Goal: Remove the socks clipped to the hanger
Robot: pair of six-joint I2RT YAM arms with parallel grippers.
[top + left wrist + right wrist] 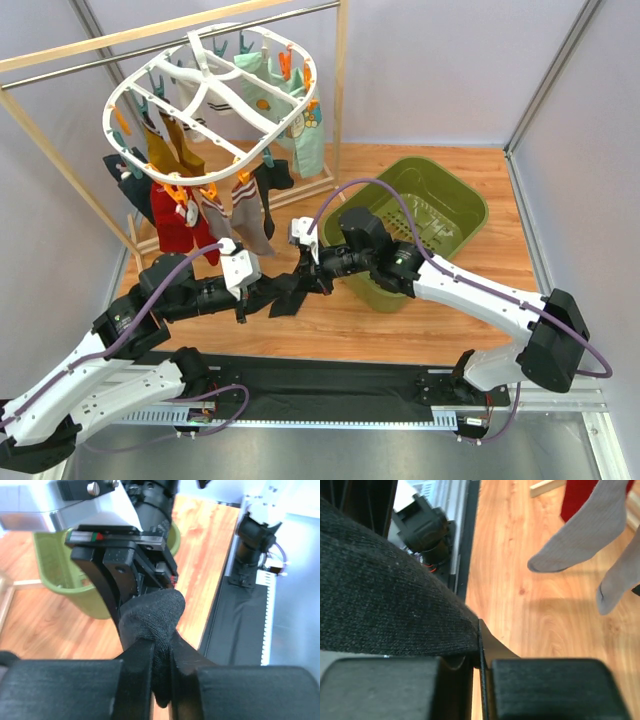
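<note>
L gripper (162, 652): you've got it pinched on black sock (155, 612), just below hanger (212, 90); R gripper (480, 652) clamps sock's other end.

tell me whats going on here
The left gripper and right gripper each pinch an end of one black sock, held in the air between them, in front of the white clip hanger. That sock is off its clip. Many other socks hang clipped, and the green basket stands nearby.

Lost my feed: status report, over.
Left gripper, right gripper shut on one black sock, off the hanger. Other socks still clipped. Nothing seen in the way.
</note>
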